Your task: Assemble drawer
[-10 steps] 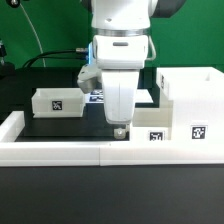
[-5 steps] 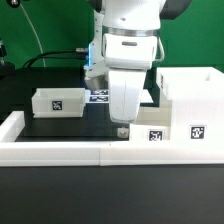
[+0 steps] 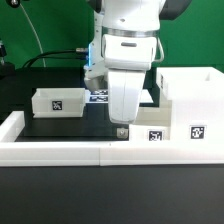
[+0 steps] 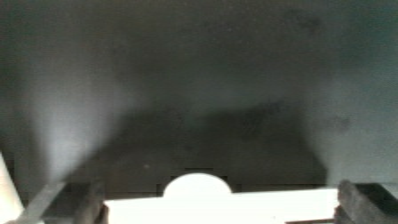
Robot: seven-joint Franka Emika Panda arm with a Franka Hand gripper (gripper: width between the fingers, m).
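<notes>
The big box housing (image 3: 188,92) stands at the exterior view's right. One small tray (image 3: 57,101) with a tag sits at the left. A second small tray (image 3: 152,130) with a tag lies low just left of the housing, against the front wall. My gripper (image 3: 121,128) points straight down at that tray's left end, close to the table. In the wrist view a white tray edge (image 4: 222,208) with a rounded knob (image 4: 199,185) lies between my two fingers (image 4: 68,202), which stand wide apart on either side of it. Whether they touch it is unclear.
A long low white border wall (image 3: 80,151) runs along the front and up the exterior view's left side (image 3: 12,125). The marker board (image 3: 97,96) lies flat on the black table behind my arm. Cables and a dark stand are at the back left.
My arm shifted a little toward the exterior view's right between one second and half a second ago, then held still. The trays and housing have not moved.
</notes>
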